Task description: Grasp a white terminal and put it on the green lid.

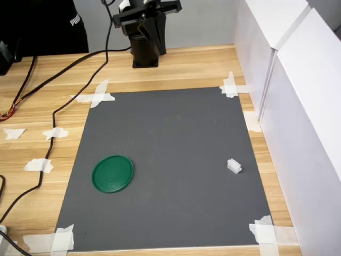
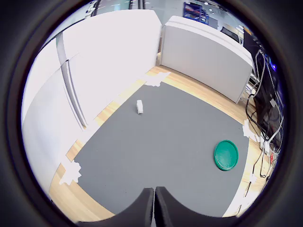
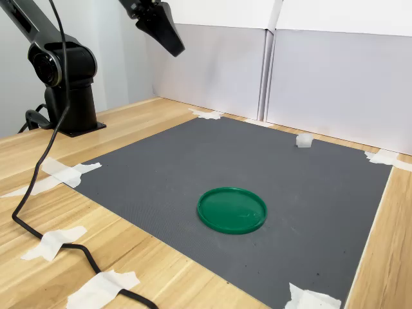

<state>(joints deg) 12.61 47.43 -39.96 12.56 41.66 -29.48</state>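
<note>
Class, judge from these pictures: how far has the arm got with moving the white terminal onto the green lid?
Nothing looks done. The white terminal lies on the grey mat, apart from the empty green lid. The gripper hangs high, fingers shut and empty. Left: reach, grasp, carry, place.

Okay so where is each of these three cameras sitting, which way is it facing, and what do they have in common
First exterior view: high, opposite the arm's base, looking down on the grey mat; the base and gripper show.
Wrist view: on the arm, raised well above the mat, facing down and outward; the gripper tips show, closed together.
Second exterior view: low at a mat corner, looking across toward the white panels; base and gripper show.
All three share the green lid and the white terminal, lying apart.
</note>
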